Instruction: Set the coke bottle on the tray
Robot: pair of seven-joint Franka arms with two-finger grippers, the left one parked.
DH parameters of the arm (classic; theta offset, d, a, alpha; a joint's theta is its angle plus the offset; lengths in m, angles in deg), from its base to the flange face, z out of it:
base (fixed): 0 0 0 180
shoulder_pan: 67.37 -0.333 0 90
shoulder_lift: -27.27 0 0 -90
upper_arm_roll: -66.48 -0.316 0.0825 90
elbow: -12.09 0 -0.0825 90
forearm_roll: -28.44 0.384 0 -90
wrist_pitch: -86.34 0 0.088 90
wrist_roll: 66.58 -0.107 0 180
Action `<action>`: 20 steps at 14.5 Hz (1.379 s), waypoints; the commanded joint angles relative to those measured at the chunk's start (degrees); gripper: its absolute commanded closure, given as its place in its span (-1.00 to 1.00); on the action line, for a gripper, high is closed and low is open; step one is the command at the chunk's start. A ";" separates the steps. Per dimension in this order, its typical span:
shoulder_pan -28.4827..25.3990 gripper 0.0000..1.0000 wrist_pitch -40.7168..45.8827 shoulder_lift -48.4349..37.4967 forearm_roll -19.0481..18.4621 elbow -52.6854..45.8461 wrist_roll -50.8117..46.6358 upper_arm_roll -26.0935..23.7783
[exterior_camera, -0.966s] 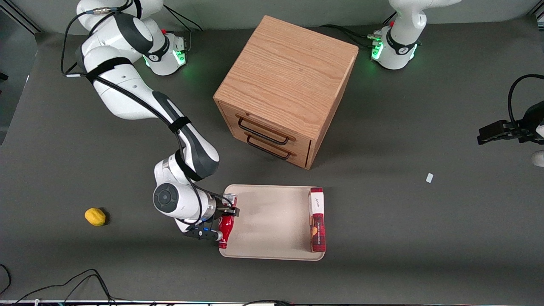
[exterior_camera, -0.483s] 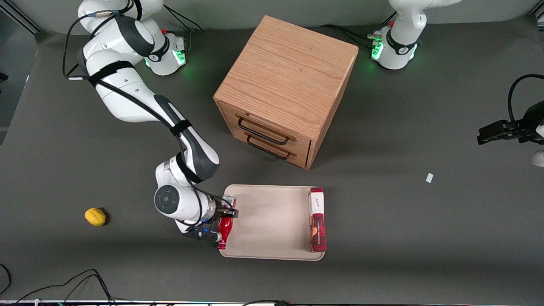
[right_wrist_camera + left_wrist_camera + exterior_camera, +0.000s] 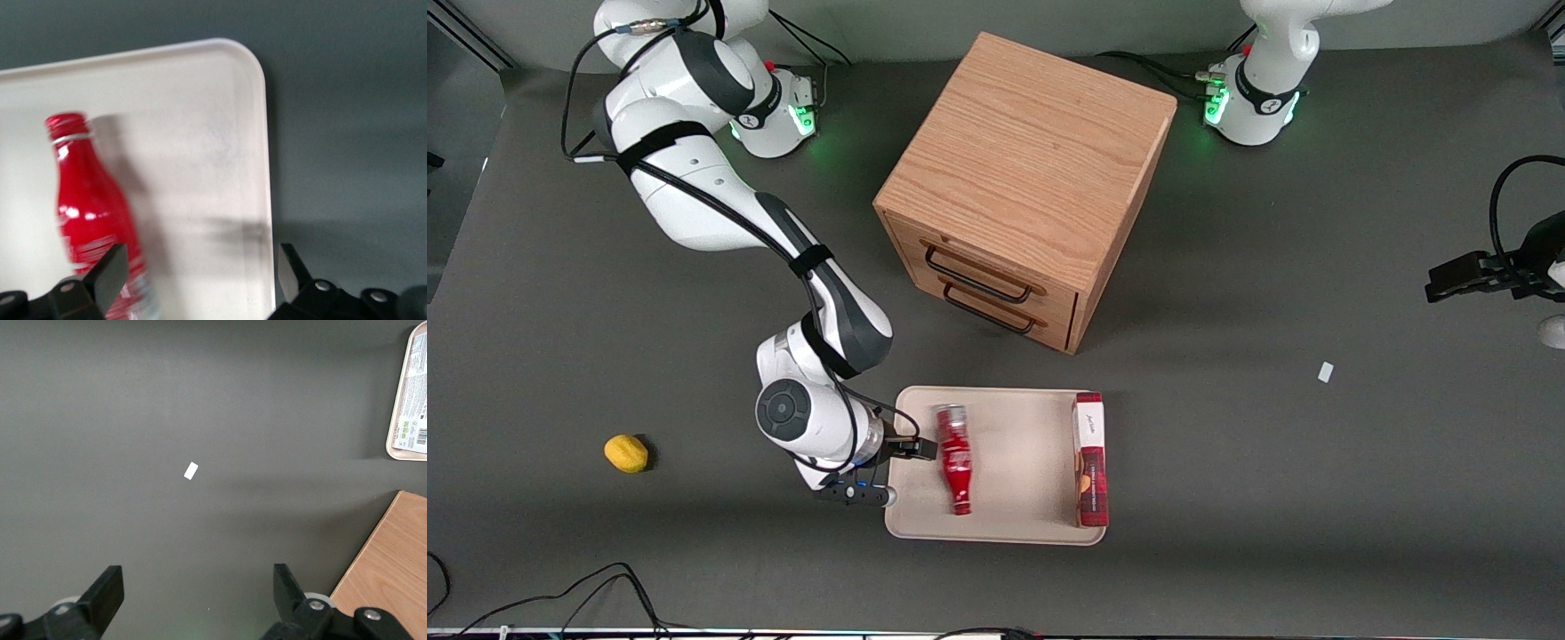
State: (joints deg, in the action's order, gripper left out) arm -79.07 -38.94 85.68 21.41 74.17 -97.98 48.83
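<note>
Where the gripper hangs: the gripper point(image 3: 894, 471) sits low at the tray's edge toward the working arm's end, at the tray's nine o'clock in the front view.
Fingers: they stand apart with nothing between them; the right wrist view shows the gripper point(image 3: 198, 287) with tray floor and rim below the gap and the bottle partly below the left finger.
Coke bottle: the coke bottle point(image 3: 953, 458) lies on its side on the tray, just at the gripper's three o'clock and free of both fingers; its length runs roughly twelve to six, slightly slanted. It shows as a red body in the wrist view point(image 3: 93, 213).
Tray: the tray point(image 3: 1014, 462) lies flat, its low rim point(image 3: 265, 133) close to the fingers.
Box: a red-and-white box point(image 3: 1091, 462) lies along the tray's three o'clock edge, well apart from the bottle.
Cabinet: a wooden drawer cabinet point(image 3: 1023, 187) stands at the tray's twelve o'clock, apart from it.
Step in hand: by my reading, placing is done and withdrawing remains.
Doing it well: rise straight up with the fingers kept wide, clearing the rim before swinging away toward nine o'clock.
Risk: a round bottle may roll if brushed; the rim should catch it.
</note>
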 commanded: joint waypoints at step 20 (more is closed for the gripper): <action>3.61 -1.00 28.20 -23.49 -1.50 3.05 0.55 3.14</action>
State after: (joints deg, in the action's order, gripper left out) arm -76.11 -17.73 69.81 20.25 74.14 -97.98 50.52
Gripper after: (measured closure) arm 0.000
